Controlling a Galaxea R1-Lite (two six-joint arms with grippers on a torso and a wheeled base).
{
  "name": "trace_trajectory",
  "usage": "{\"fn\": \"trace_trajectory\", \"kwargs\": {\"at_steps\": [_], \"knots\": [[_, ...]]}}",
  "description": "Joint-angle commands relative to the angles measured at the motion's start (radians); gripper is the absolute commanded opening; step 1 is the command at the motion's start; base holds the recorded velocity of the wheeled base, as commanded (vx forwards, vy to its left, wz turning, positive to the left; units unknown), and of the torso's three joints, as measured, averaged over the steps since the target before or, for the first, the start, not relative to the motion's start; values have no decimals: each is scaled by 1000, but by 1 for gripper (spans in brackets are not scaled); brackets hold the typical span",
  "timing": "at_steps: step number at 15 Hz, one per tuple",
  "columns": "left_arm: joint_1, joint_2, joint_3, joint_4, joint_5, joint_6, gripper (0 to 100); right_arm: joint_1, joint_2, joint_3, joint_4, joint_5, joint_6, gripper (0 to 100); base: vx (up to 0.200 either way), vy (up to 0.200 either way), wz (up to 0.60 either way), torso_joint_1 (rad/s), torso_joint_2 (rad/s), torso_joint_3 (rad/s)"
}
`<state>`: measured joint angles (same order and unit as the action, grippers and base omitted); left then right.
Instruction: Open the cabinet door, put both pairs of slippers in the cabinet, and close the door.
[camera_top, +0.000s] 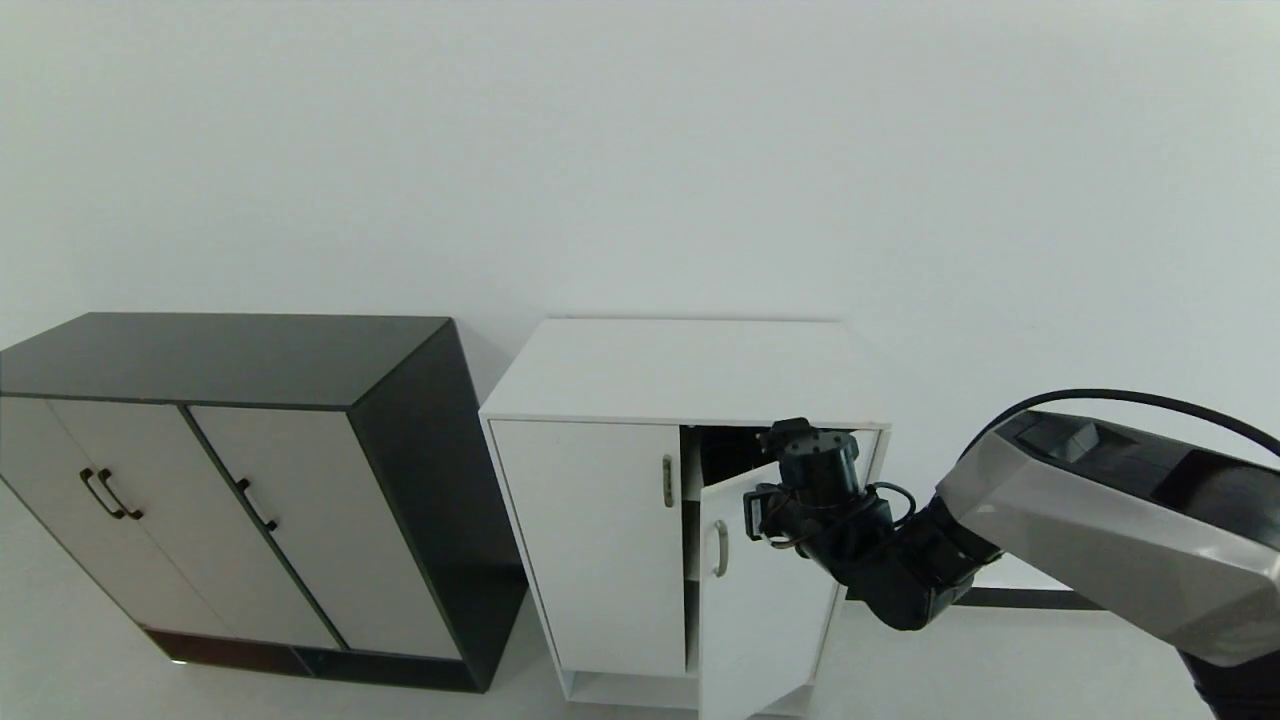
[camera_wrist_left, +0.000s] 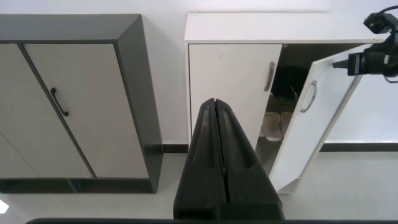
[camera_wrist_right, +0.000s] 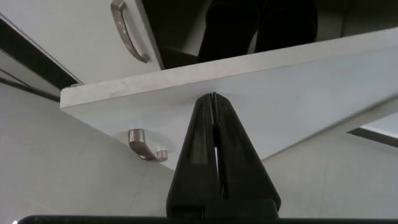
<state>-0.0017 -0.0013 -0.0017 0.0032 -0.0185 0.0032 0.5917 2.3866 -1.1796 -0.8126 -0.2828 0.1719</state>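
The white cabinet (camera_top: 680, 370) has its left door closed and its right door (camera_top: 760, 610) swung partly open. Inside, a dark pair of slippers (camera_wrist_left: 290, 84) sits on an upper shelf and a light pair of slippers (camera_wrist_left: 277, 122) on the shelf below. My right gripper (camera_wrist_right: 214, 98) is shut, its tips against the top edge of the open door (camera_wrist_right: 261, 78), above the door's handle (camera_wrist_right: 147, 149). In the head view the right gripper (camera_top: 788, 432) is at the door's upper edge. My left gripper (camera_wrist_left: 215, 102) is shut and holds nothing, well back from the cabinet.
A larger dark cabinet (camera_top: 230, 360) with three pale closed doors stands to the left of the white one, a narrow gap between them. A plain wall rises behind both. Pale floor (camera_wrist_left: 348, 186) lies in front of the open door.
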Motion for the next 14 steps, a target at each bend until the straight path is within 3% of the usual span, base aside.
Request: {"fn": "trace_trajectory", "kwargs": {"at_steps": [1,5,14], "knots": [[0,1,0,0,0,0,0,-10,37,-63,24,1,0,0,0,0,0,0,0,0],[0,1,0,0,0,1,0,-43,86,-166,67,1,0,0,0,0,0,0,0,0],[0,1,0,0,0,3,0,-79,151,-255,96,10,0,0,0,0,0,0,0,0]]}}
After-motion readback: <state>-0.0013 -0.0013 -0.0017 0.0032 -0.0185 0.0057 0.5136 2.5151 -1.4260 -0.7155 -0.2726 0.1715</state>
